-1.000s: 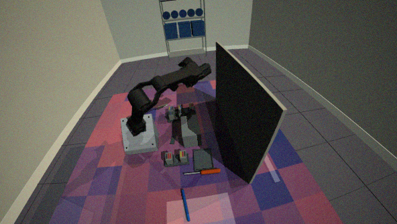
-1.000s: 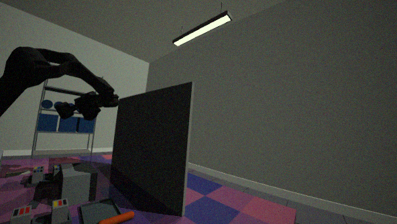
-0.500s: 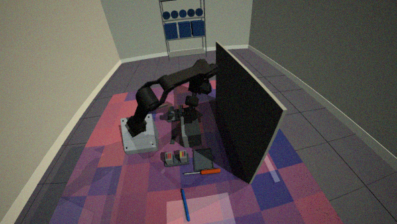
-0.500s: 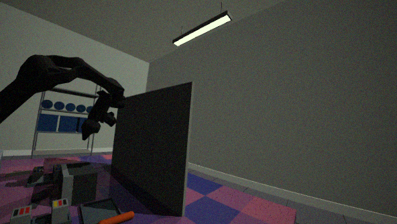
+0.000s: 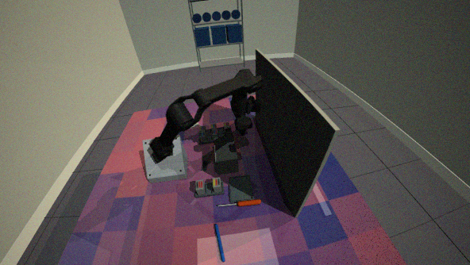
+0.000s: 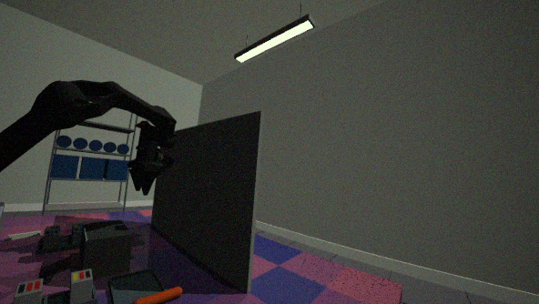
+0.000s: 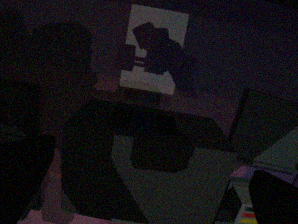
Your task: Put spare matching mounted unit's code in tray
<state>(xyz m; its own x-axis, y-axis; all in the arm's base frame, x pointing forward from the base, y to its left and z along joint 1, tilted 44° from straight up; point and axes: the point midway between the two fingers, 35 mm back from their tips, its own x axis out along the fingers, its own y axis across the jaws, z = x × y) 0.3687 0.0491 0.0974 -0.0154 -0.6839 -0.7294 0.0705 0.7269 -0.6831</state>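
Gripper (image 5: 243,131) (image 6: 144,193) (image 7: 156,164): fingers spread, nothing between. Mounted unit (image 5: 226,159) (image 6: 106,250) (image 7: 175,185): at three o'clock from the base plate's centre (image 5: 178,152), code unseen; best tilt the wrist camera squarely onto its back before choosing a spare.

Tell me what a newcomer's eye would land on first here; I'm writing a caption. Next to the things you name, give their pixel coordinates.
Probably the large black upright panel (image 5: 295,135) (image 6: 209,200), standing on the patchwork floor right of the arm. Next, the orange-handled screwdriver (image 5: 248,203) (image 6: 159,296), bright beside the tray (image 5: 240,188) (image 6: 137,286).
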